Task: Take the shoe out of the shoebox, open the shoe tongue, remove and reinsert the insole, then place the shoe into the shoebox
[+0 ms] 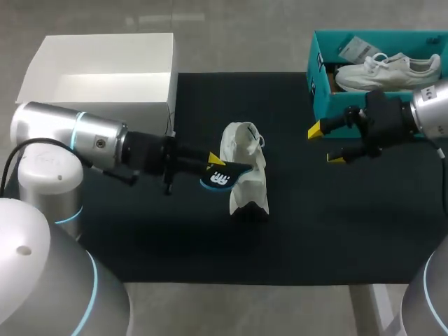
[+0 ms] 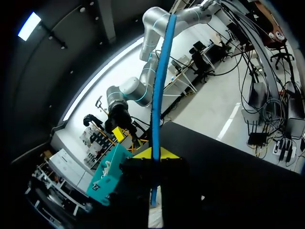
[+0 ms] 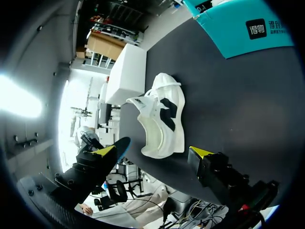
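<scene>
Now the left gripper (image 1: pixel 215 168) is pinched tight on the blue and black insole (image 1: pixel 222 180). The white shoe (image 1: pixel 248 164) sits just to its right on the black mat (image 1: pixel 315 224), so close that the insole's tip seems to touch it. The shoe's long side runs from the far edge toward the near edge, so I think the insole must turn to line up before it slides in. The right gripper (image 1: pixel 327 145) hangs with its fingers wide apart and holding nothing, well off by the teal shoebox (image 1: pixel 318 98).
</scene>
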You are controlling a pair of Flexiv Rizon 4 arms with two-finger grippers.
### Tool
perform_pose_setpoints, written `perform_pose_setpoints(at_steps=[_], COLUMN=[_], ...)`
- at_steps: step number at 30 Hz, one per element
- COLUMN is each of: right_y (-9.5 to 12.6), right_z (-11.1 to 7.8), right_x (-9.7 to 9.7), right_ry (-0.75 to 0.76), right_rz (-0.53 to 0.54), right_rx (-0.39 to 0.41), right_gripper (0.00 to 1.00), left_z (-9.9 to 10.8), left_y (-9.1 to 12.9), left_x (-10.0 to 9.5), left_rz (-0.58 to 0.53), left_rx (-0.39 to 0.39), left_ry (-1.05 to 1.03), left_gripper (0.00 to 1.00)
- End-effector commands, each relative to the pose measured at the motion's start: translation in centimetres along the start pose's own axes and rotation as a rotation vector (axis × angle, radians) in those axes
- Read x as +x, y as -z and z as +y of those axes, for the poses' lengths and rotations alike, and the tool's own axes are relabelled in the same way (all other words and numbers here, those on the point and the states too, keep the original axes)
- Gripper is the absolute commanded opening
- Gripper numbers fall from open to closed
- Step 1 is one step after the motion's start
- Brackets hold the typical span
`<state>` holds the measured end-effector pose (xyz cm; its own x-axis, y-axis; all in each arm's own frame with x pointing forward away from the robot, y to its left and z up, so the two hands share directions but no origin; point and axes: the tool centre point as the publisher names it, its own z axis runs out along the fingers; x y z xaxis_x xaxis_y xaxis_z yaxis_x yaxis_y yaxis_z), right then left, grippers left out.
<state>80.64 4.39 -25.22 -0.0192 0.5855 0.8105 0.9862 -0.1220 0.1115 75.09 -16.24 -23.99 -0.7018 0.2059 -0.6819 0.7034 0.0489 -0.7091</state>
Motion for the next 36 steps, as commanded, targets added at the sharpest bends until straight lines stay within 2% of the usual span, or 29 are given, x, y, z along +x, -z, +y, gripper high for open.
perform_pose_setpoints(at_steps=[1,9,10,15,36], right_y=[-0.1,-0.1,-0.1,-0.1,-0.1], right_z=[-0.1,-0.1,-0.1,-0.1,-0.1], right_x=[0.1,0.1,0.1,0.1,0.1], right_ry=[-0.002,-0.002,-0.002,-0.002,-0.002], right_rz=[-0.004,-0.004,-0.004,-0.004,-0.004], right_rx=[-0.001,-0.001,-0.001,-0.001,-0.001], right_gripper=[1.0,1.0,1.0,1.0,1.0], left_z=[0.2,0.2,0.5,2.1,6.4], left_y=[-0.3,-0.3,-0.4,-1.1,-1.2], left_x=[-0.2,-0.2,0.0,0.8,0.5], left_rz=[0.003,0.003,-0.02,-0.042,-0.019], left_rx=[0.001,0.001,0.036,0.057,-0.058], left_ry=[-0.001,-0.001,-0.003,-0.071,-0.033], left_gripper=[0.0,0.0,0.0,0.0,0.0])
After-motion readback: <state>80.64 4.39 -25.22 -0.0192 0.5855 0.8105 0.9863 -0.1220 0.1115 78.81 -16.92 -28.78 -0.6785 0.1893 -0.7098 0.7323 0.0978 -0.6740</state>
